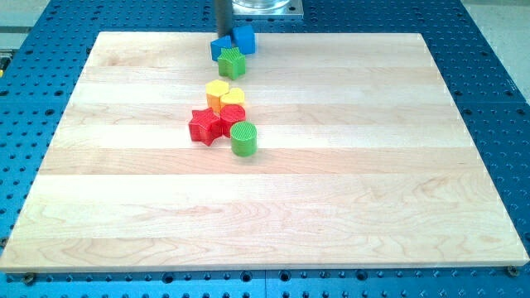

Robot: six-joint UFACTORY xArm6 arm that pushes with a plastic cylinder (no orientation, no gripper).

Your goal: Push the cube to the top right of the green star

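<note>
The green star lies near the top edge of the wooden board, left of centre. A blue cube touches the star's upper right side. A second blue block, shape unclear, sits against the star's upper left side. My tip comes down from the view's top. It stands just behind the second blue block and just left of the cube. Its very end is partly hidden by the blue blocks.
Below the star is a cluster: a yellow block, a yellow heart, a red block, a red star and a green cylinder. The board lies on a blue perforated table.
</note>
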